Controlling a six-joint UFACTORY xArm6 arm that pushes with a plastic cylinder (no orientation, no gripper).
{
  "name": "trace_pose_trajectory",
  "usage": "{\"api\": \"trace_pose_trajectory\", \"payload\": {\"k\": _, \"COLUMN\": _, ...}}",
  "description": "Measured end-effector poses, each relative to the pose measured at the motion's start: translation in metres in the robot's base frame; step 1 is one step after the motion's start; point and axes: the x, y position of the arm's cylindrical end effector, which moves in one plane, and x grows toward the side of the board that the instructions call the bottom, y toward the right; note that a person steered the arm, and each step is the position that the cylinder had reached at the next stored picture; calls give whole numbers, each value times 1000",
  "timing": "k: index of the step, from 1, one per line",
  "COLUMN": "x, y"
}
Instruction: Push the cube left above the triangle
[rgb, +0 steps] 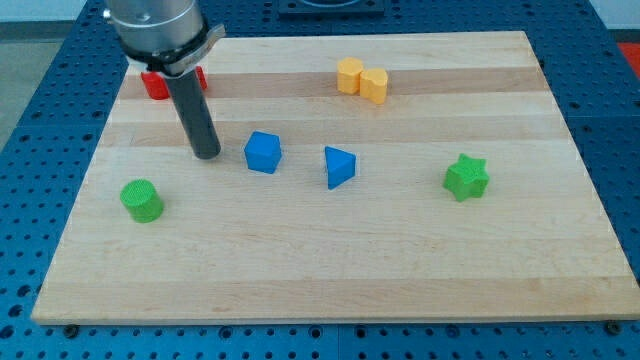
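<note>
You have no claw on this arm, so nothing opens, closes or grips; it ends in a straight dark rod. My tip rests on the wooden board, just to the view's left of the blue cube, close beside it, though you cannot tell from this angle whether they touch. The blue triangle lies to the view's right of the cube, near it but apart, and sits very slightly lower in the view. A green cylinder stands towards the view's lower left. A red block is partly hidden behind the rod at the upper left. A yellow block sits near the top edge, and a green star lies at the right.
</note>
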Motion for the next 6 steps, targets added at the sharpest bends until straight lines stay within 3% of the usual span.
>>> {"api": "trace_pose_trajectory", "payload": {"k": 1, "x": 2, "y": 1}}
{"api": "trace_pose_trajectory", "payload": {"k": 2, "x": 14, "y": 54}}
{"api": "trace_pose_trajectory", "payload": {"k": 6, "x": 15, "y": 72}}
